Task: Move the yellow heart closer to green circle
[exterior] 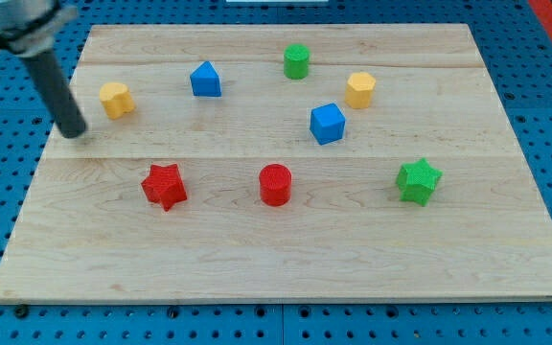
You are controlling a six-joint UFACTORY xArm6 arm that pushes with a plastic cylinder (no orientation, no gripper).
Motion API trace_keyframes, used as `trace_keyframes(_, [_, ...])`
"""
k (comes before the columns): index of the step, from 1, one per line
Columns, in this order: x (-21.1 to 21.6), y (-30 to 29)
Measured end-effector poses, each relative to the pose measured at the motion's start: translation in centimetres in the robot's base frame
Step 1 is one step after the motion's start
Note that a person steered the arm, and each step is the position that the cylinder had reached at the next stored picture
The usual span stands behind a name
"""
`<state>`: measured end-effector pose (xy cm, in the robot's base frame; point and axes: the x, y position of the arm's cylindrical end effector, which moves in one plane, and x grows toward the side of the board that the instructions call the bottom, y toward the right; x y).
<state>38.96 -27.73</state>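
Tip (73, 131) just left of yellow heart (115, 99), apart; no jaws. Risk: off-centre push skews heart into blue block (205, 80), missing green circle (296, 61).

1. Yellow blocks: two, namely the yellow heart (115, 99) and the yellow hexagon (360, 89).
2. Blue blocks: two, namely the blue triangular block (205, 80) and the blue cube (328, 124).
3. Green blocks: two, namely the green circle (297, 61) and the green star (419, 181).
4. Red blocks: two, namely the red star (164, 185) and the red cylinder (276, 184).
5. Total: eight blocks.
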Motion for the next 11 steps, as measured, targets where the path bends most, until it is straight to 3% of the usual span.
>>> trace_keyframes(1, [-2.1,3.3])
trace_keyframes(2, [-2.1,10.7])
trace_keyframes(4, [-8.0,7.3])
trace_keyframes(6, [0.6,16.3])
trace_keyframes(7, [2.9,13.1])
trace_keyframes(9, [2.2,23.0])
trace_keyframes(11, [1.3,17.6])
